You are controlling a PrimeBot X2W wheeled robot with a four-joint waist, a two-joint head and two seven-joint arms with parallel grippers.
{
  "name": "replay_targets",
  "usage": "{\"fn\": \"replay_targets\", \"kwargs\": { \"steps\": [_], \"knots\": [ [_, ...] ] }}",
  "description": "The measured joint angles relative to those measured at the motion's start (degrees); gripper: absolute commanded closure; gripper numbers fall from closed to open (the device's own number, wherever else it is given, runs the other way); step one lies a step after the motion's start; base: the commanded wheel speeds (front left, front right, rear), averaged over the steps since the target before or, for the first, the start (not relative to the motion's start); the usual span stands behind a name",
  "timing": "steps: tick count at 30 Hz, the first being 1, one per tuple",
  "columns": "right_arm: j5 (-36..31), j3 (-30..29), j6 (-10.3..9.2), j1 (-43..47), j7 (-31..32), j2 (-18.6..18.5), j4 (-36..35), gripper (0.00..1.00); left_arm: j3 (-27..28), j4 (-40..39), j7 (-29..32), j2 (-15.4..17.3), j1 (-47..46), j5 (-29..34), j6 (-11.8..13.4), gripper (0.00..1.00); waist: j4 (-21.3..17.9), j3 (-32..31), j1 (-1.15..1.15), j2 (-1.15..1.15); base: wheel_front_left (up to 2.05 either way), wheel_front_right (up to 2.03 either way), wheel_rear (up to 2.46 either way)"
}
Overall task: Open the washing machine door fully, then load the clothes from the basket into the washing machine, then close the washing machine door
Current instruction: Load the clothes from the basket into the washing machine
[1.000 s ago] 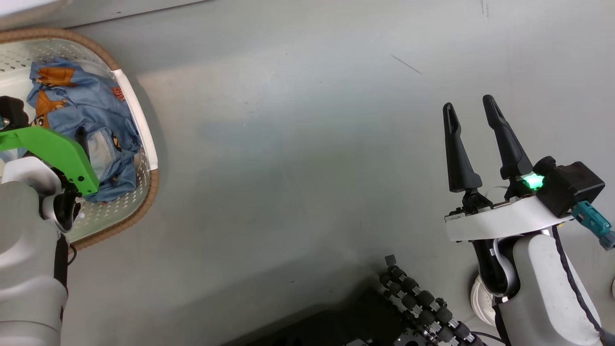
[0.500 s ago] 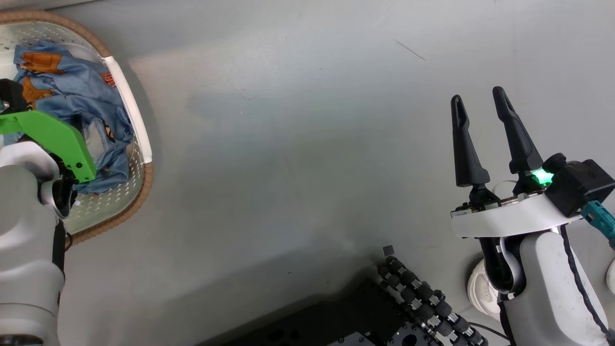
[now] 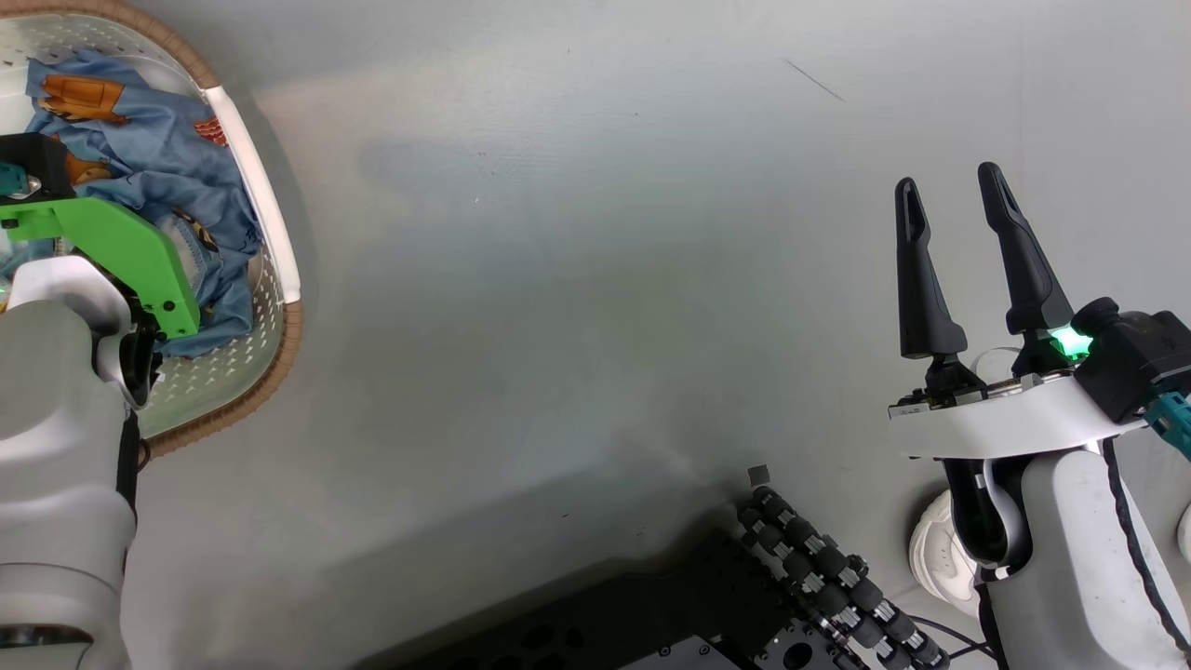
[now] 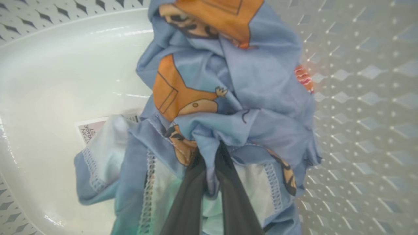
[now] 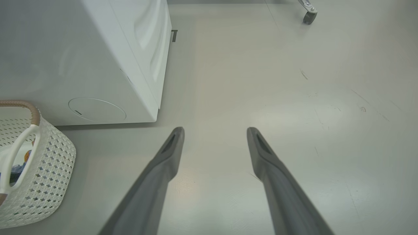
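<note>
The cream perforated basket (image 3: 276, 233) with a brown rim stands on the floor at the upper left of the head view, and low on the left in the right wrist view (image 5: 49, 169). The light blue clothes (image 3: 167, 158) with orange figures lie in it. My left arm, with its green bracket, reaches down over them. In the left wrist view my left gripper (image 4: 209, 153) is shut on a bunched fold of the blue clothes (image 4: 261, 85), above the basket floor (image 4: 65, 75). My right gripper (image 3: 949, 179) hangs open and empty over bare floor, far right of the basket. The white washing machine (image 5: 107, 58) stands behind the basket. Its door is out of view.
Grey floor lies between the basket and my right arm. My dark base with a row of black rollers (image 3: 819, 577) sits at the bottom of the head view, with a white rounded object (image 3: 938, 549) beside it. A caster wheel (image 5: 308, 14) stands far off.
My left gripper has closed on the blue fabric in the basket. The head view has shifted a little; the right gripper stays open.
</note>
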Motion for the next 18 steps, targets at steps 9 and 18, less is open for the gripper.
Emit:
{"fn": "replay_targets", "kwargs": {
  "steps": [9,18],
  "knots": [
    [0.00,-0.02,0.00,-0.90,0.00,0.02,0.04,0.00,1.37,1.97,-3.81,-0.12,-0.30,-1.05,-0.10,1.00,0.17,-0.29,0.00,0.00,0.00,0.00,0.00],
    [0.01,-0.67,0.00,-1.99,0.00,0.02,1.05,0.00,3.04,3.10,-8.86,-2.69,0.28,-3.57,-1.54,1.00,0.92,-3.35,0.00,0.00,0.00,0.00,0.00]
  ]
}}
